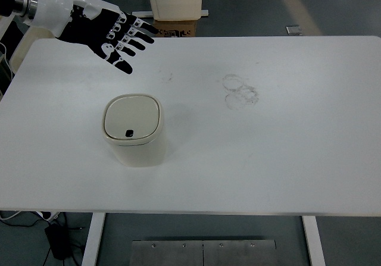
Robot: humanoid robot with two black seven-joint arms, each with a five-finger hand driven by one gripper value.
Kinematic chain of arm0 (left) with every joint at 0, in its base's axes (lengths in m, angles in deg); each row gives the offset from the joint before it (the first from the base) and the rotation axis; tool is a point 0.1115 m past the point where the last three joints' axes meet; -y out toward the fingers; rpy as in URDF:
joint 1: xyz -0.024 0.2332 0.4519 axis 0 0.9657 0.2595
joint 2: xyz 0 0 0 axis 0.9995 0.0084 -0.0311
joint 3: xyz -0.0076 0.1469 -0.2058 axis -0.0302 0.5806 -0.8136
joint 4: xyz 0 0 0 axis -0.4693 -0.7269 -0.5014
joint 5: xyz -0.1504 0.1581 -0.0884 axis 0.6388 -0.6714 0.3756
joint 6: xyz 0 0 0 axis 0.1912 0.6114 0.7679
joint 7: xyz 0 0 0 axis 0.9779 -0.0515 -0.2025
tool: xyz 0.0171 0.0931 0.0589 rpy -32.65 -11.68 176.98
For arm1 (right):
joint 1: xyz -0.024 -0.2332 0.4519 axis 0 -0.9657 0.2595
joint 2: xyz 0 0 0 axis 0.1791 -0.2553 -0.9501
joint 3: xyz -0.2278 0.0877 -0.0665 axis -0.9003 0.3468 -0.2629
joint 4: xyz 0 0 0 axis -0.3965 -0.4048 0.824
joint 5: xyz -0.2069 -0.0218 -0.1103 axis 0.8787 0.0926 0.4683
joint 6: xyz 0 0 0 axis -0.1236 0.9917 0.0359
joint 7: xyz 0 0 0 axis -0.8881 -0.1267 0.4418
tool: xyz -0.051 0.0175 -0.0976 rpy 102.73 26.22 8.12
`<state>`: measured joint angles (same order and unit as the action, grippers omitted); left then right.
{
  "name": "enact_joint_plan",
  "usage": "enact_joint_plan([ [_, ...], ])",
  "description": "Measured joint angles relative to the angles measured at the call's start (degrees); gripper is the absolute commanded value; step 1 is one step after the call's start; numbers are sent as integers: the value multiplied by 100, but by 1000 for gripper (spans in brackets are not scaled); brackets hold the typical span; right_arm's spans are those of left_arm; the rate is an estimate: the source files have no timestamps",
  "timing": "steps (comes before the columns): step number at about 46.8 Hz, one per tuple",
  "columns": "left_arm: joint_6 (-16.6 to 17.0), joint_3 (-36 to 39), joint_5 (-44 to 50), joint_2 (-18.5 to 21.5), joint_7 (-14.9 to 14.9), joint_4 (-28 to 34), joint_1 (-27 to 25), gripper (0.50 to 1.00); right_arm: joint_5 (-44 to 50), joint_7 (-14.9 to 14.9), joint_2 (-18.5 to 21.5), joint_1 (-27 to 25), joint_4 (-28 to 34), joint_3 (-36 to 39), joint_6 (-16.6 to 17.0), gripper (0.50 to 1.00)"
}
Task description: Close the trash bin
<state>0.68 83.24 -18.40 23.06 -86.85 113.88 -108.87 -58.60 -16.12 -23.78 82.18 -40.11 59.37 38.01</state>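
Observation:
A small cream trash bin (135, 130) stands on the white table (268, 159), left of centre, with its flat lid lying down on top and a dark button near the lid's front edge. My left hand (116, 37) hovers high above the table's far left, well clear of the bin, fingers spread and holding nothing. The right arm is out of the picture.
Faint ring stains (240, 91) mark the table right of centre. Beyond the far edge stand a cardboard box (174, 28) under a cream cabinet and a beige tub (24, 46) at the left.

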Motion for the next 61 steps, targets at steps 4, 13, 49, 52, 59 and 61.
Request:
enact_joint_plan([
  [4, 1, -84, 188, -75, 18, -319, 82, 1000, 1, 0, 0, -2, -2, -1, 0, 991],
  [13, 3, -599, 463, -458, 51, -1423, 468, 1000, 10, 0, 0, -13, -6, -1, 1, 991],
  [49, 1, -4959, 778, -564, 644, -4366, 3724, 1000, -8, 3, 2, -179, -5, 1, -4, 991],
  [52, 0, -5149, 837, -546, 810, -4409, 4093, 1000, -9, 3, 0, -227, -4, 1, -5, 991],
  [59, 0, -5567, 1136, -522, 1015, -4429, 4999, 1000, -9, 2, 0, -325, -4, 2, -6, 991],
  [61, 0, -5691, 1227, -523, 1054, -4430, 5260, 1000, -9, 2, 0, -347, -3, 1, -6, 991],
])
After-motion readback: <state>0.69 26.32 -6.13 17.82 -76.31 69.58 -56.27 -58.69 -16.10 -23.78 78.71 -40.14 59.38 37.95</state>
